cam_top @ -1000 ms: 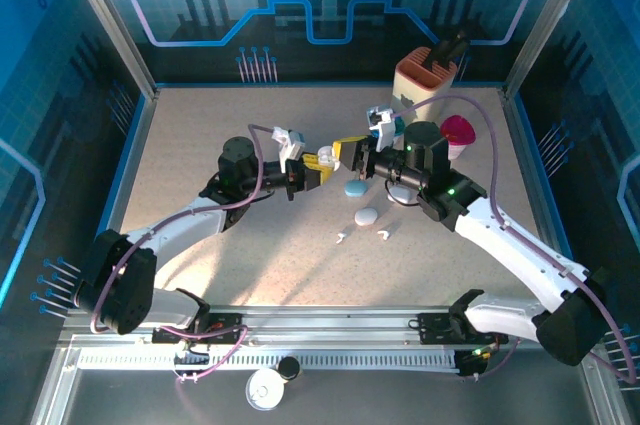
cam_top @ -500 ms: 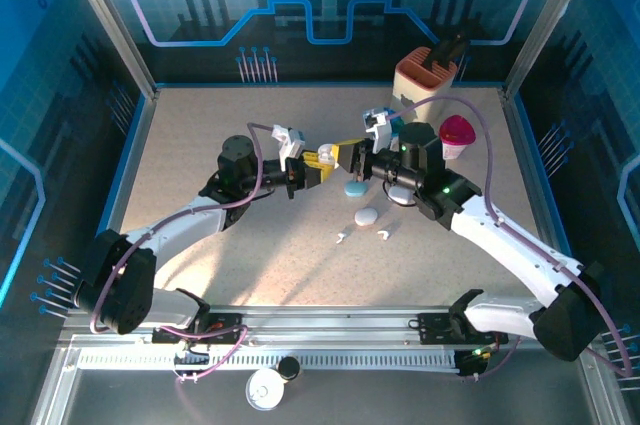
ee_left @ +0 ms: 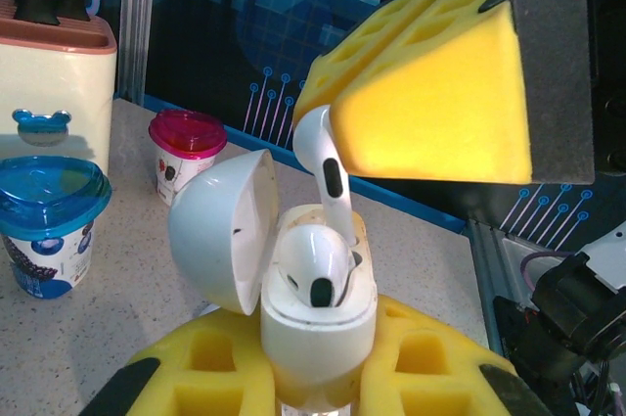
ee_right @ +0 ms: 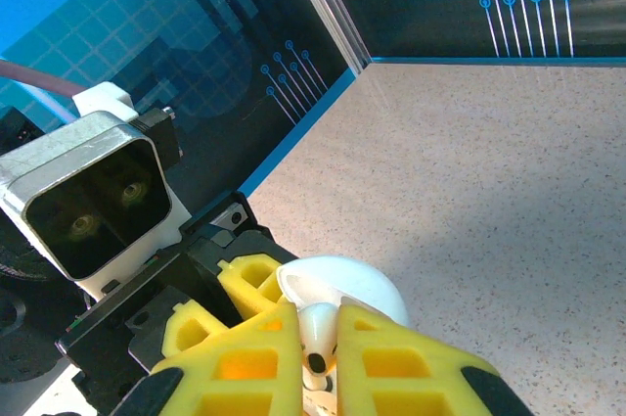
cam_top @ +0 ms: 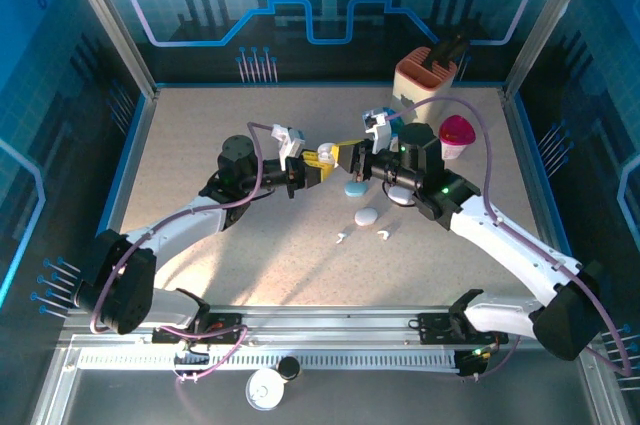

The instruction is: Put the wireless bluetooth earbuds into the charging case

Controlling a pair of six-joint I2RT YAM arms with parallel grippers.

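Note:
My left gripper [ee_left: 315, 349] is shut on the white charging case [ee_left: 318, 323], holding it upright with its lid [ee_left: 220, 230] swung open to the left. One white earbud [ee_left: 313, 261] sits in the case. A second earbud [ee_left: 328, 166] is pinched in my right gripper [ee_right: 318, 338], which is shut on it, and its stem points down into the case's free socket. From above, the left gripper [cam_top: 318, 169] and the right gripper [cam_top: 348, 157] meet at the table's middle. Two more earbuds [cam_top: 341, 237] [cam_top: 383, 234] lie loose on the table.
A pale blue closed case [cam_top: 355, 187] and a white one [cam_top: 367, 216] lie just below the grippers. At the back right stand a beige block holder [cam_top: 425, 75], a pink-lidded cup [cam_top: 457, 133] and a blue-lidded cup [ee_left: 44, 210].
The right gripper has edged left and closer to the held case, bringing the earbud's stem to the case's opening. The left arm has stayed put.

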